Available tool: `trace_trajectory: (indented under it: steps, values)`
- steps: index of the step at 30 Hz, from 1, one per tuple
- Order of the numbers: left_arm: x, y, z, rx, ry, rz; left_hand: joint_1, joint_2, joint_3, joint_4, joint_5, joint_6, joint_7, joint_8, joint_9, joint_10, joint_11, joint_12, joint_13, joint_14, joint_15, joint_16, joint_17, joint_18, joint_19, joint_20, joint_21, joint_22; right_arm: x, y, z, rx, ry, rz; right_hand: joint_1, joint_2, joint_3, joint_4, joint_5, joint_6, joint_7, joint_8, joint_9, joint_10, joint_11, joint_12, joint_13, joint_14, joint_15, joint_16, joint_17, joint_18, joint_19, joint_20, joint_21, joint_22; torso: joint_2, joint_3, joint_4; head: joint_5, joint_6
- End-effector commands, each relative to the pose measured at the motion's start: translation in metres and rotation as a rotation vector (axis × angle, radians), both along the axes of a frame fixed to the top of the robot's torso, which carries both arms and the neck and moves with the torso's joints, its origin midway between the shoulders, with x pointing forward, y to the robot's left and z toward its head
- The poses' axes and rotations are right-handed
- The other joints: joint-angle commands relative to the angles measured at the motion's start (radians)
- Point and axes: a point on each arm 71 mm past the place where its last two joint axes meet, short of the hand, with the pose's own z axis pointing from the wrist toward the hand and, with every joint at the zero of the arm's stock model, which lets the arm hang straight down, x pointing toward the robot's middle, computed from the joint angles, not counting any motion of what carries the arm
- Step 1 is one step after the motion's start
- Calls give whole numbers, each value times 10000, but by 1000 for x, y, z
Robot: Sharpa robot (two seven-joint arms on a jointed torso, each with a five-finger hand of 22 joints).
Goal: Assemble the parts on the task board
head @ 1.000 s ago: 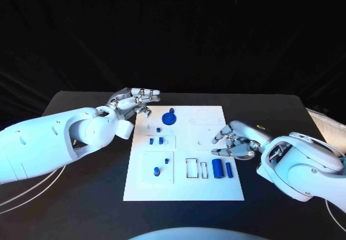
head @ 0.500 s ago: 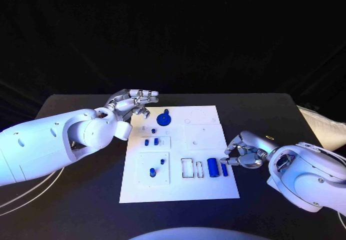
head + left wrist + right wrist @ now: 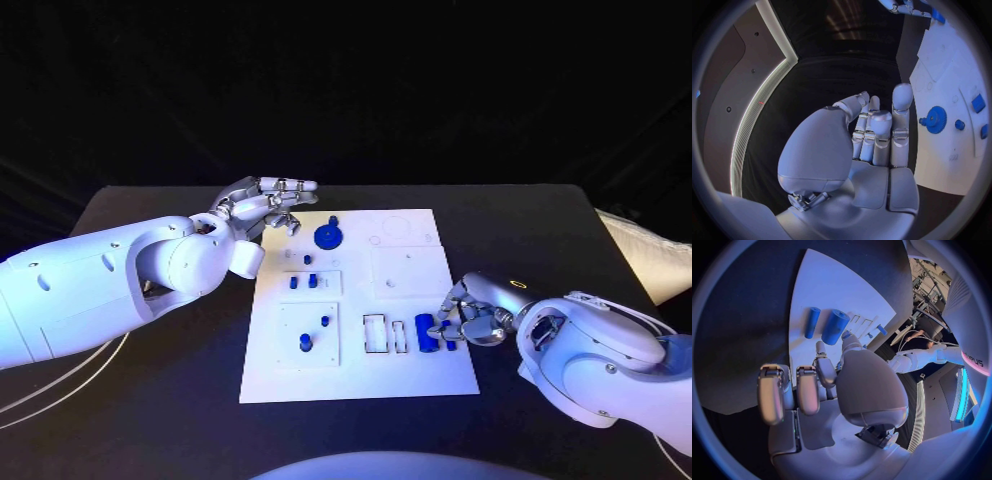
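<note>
Right hand (image 3: 473, 315) with fingers curled, fingertips touching the thick blue cylinder (image 3: 426, 332), not clearly gripping; grasp impossible to tell. Cylinder smooth, lying flat, long axis running near-to-far, beside a thinner blue rod (image 3: 450, 338) on the flat white task board (image 3: 418, 382). Left hand (image 3: 265, 206) empty, fingers close together, near the toothed blue gear (image 3: 329, 237).

Both arms wore smooth, glossy white shells, bulging into rounded housings near the wrists, with small dark round screw holes dotting the left arm's upper casing (image 3: 87, 285). The right arm's white wrist housing (image 3: 591, 345) showed a dark seam and recess. Thin pale cables (image 3: 51, 385) looped beneath the left arm. The left silver many-fingered hand (image 3: 267, 205) and the right silver many-fingered hand (image 3: 473, 310) had metallic segmented fingers (image 3: 879, 130) with rounded pale tips and exposed linkages.
</note>
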Motion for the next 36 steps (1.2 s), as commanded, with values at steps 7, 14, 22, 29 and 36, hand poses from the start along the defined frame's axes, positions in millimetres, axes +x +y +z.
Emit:
trace_trajectory:
  steps: [7,14,22,29,36]
  values:
    - [-1,-1,0,-76,-51,-171,-13,62,-54,-27,-9,-59,12,1,-1,-75,14,59,9,-64,-21,4,-12,106,-61,17,-61,-8,2,8,-9,-431,114,270,211,83,-112,-7,0,-60,-24,132,58,30,21,81,126,695,64,62,812,-168,95,15,45,1188,-5,-6,12,-6,-30]
    - [-1,0,0,-77,-45,-173,-13,62,-54,-27,-9,-59,12,1,-1,-75,14,59,9,-64,-21,4,-12,106,-61,17,-61,-8,3,14,-16,-478,273,353,275,201,-145,13,75,-48,-33,184,93,54,14,129,219,696,59,73,829,-169,96,13,49,1198,-1,2,0,27,-55]
    - [-1,1,0,-72,-40,-161,-13,62,-54,-27,-9,-59,12,1,-1,-75,14,59,9,-64,-21,4,-12,106,-61,17,-61,-8,5,17,-24,-541,527,356,444,457,-185,3,304,41,-69,314,183,95,-19,186,363,697,35,83,844,-170,96,-3,55,1211,-5,-3,15,55,-97]
    - [-1,1,0,-71,-38,-161,-13,62,-54,-27,-9,-59,12,1,-1,-75,14,59,9,-64,-21,4,-12,106,-61,17,-61,-8,6,16,-25,-357,413,159,621,832,-164,-3,665,304,-186,509,344,239,-118,334,604,701,-41,99,874,-188,149,-58,97,1292,-11,-7,0,44,-127]
    - [-1,1,0,-78,-41,-174,-13,62,-54,-27,-9,-59,12,1,-1,-75,14,59,9,-64,-21,4,-12,106,-61,17,-61,-8,5,16,-20,235,80,-170,788,1157,-87,-6,1007,539,-327,648,510,419,-243,512,857,718,-144,144,959,-218,237,-148,163,1416,-20,1,-1,15,-127]
